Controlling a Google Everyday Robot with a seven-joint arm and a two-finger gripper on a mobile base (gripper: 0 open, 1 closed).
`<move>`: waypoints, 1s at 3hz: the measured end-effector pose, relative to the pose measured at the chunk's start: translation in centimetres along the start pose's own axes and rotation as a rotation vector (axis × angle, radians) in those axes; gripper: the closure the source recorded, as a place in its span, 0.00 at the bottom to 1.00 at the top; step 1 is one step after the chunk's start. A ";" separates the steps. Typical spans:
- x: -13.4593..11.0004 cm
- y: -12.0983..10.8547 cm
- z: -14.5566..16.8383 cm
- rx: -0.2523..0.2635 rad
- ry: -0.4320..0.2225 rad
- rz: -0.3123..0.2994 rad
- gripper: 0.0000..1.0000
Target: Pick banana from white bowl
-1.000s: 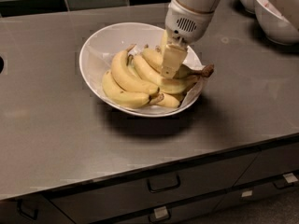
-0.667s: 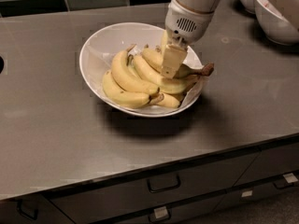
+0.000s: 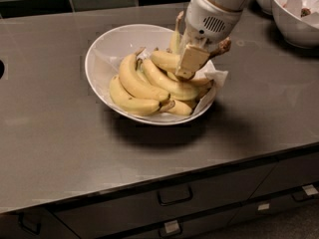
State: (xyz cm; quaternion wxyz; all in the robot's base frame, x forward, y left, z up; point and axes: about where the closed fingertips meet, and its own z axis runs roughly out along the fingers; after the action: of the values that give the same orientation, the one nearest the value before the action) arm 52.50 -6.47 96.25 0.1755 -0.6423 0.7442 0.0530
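Note:
The wide white bowl [image 3: 99, 54] sits on the dark counter and holds several bananas. My gripper [image 3: 187, 66] is over the bowl's right half, its beige finger [image 3: 192, 59] pointing down. It is shut on the pale yellow banana [image 3: 163, 59], whose dark brown stem end [image 3: 222, 46] sticks out to the right of the gripper. This banana is raised slightly above the other bananas [image 3: 144, 86] in the bowl. Its middle is hidden behind the finger.
A white paper liner [image 3: 215, 77] pokes over the bowl's right rim. Smaller white bowls [image 3: 296, 16] stand at the back right. Dark tiles run along the back wall. Drawers with handles [image 3: 174, 195] are below the counter's front edge.
The gripper has risen a little with the banana. The banana's brown stem end is now higher, above the bowl's right rim.

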 end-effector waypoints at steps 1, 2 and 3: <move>0.4 1.4 -1.4 -0.032 -0.093 -0.173 1.00; 1.3 2.3 -2.7 -0.026 -0.186 -0.278 1.00; 1.7 3.2 -3.9 -0.010 -0.273 -0.378 1.00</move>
State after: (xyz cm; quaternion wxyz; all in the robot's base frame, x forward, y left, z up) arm 48.45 -8.75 98.90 0.2783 -0.7580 0.5797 0.1092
